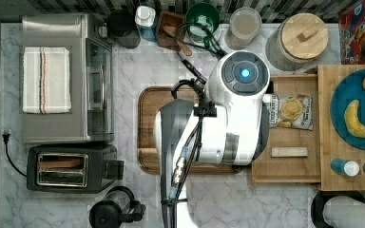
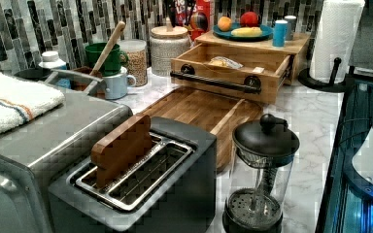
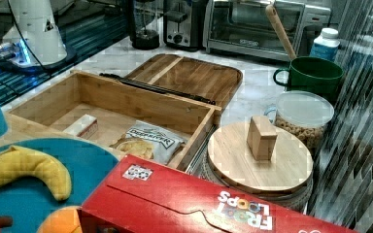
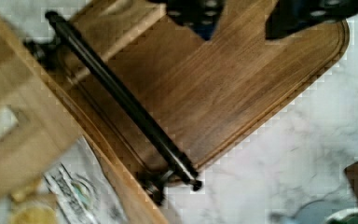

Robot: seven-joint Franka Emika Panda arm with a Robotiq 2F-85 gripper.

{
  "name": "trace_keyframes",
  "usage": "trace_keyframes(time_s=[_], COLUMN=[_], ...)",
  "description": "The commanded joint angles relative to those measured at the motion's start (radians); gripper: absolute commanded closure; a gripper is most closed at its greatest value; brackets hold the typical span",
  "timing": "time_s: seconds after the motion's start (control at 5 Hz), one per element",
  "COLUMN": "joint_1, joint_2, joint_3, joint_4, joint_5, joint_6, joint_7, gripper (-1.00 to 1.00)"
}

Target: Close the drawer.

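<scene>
The drawer (image 1: 287, 159) stands pulled well out of its cabinet (image 1: 330, 123), at about 3 o'clock in the top view, with a snack bag (image 1: 291, 110) and a small block (image 1: 289, 151) lying inside. Its black handle (image 4: 121, 95) runs along the front edge, just above the walnut board (image 4: 223, 88) on the bench (image 1: 138, 61).

The tool (image 4: 242, 18) hangs over the board, near the handle but apart from it; its two dark fingers (image 4: 198, 14) are spread with a gap between them and hold nothing. The arm (image 1: 228, 114) covers the drawer's front in the top view.

The step in hand looks like the approach: nothing yet touches the drawer. The next move likely calls for bringing the tool against the handle or front face, somewhere near its middle, then pushing straight toward the cabinet, at 3 o'clock in the top view. An off-centre push could skew the drawer on its runners.
</scene>
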Motion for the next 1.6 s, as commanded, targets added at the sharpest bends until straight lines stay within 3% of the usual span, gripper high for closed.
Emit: trace_keyframes(time_s=[0.2,0.4,1.0,1.6], joint_1=[0.055,0.057,0.016,-0.046], joint_2=[-0.069,-0.041,0.088,0.204], joint_3=[0.074,0.097,0.113,0.055], joint_4=[-0.171,-0.181,-0.303,-0.225], joint_5=[0.066,0.023,-0.100,-0.040], joint_6=[0.077,0.080,0.378,0.382], joint_7=[-0.431,-0.449,-0.458,-0.618], gripper=[1.00,1.00,1.00,1.00])
